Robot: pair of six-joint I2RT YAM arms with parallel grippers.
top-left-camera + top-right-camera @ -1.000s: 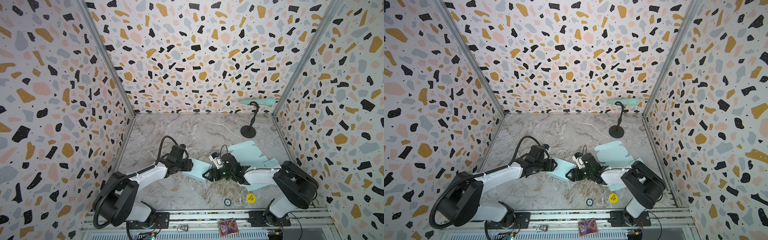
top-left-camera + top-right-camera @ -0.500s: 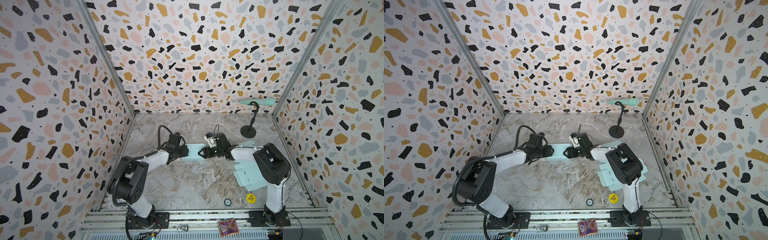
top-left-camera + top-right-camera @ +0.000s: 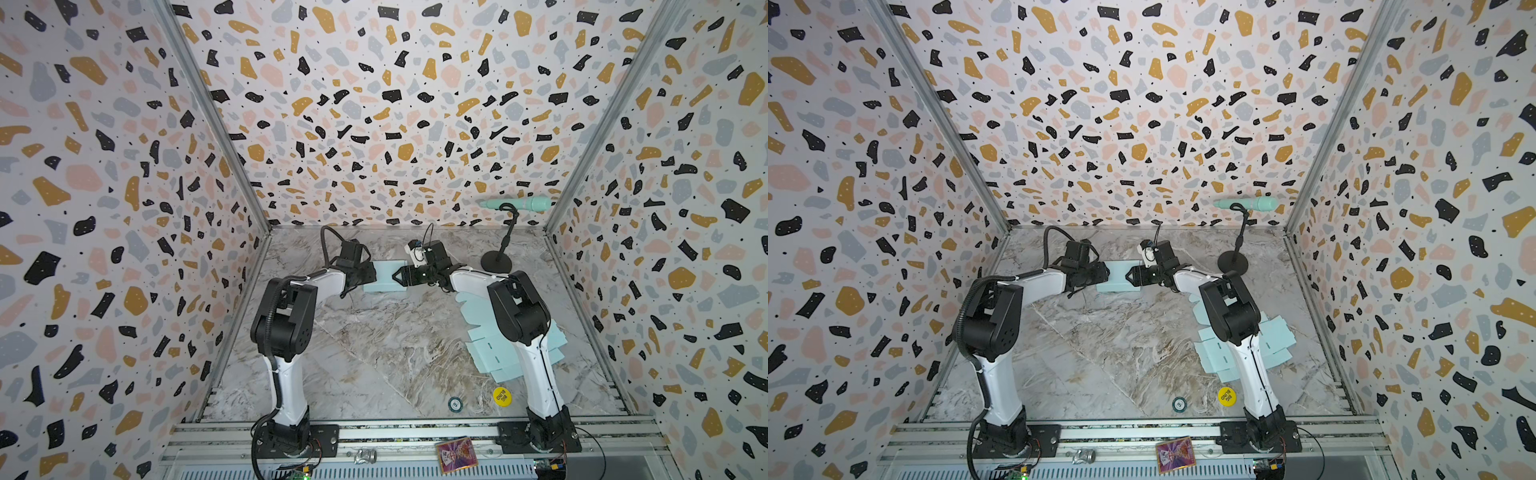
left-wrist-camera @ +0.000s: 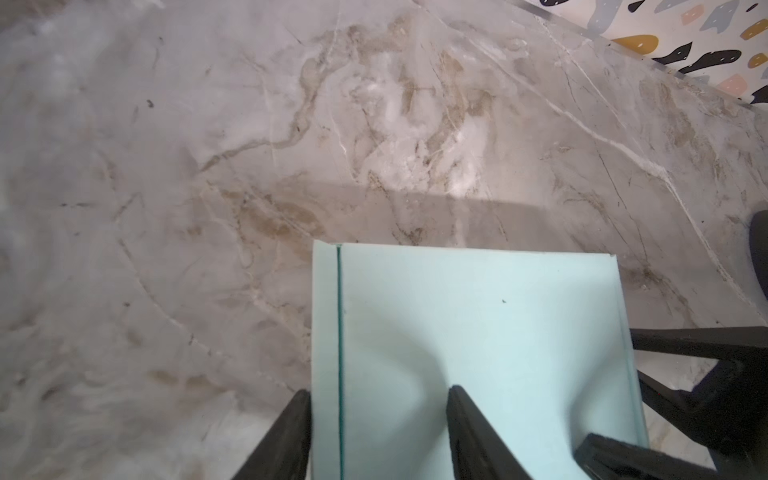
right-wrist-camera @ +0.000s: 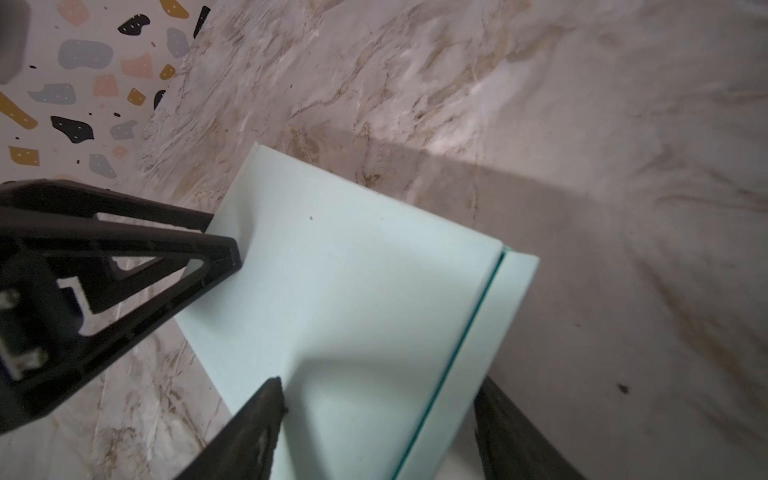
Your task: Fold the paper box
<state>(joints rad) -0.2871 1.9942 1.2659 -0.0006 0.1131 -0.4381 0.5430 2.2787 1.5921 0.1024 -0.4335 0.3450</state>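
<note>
Left claw (image 3: pixel 372 276) and right claw (image 3: pixel 395 275), half-spread, pinch opposite ends of paper box (image 3: pixel 384 269).

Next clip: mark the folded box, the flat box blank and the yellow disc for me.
folded box (image 3: pixel 384 277): in a top view, middle of its top face.
flat box blank (image 3: pixel 489 357): in a top view, on a bare slotted panel of the sheet.
yellow disc (image 3: pixel 502 396): in a top view, centre of its printed face.

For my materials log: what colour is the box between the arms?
The paper box is pale mint green, clearest in the left wrist view.
</note>
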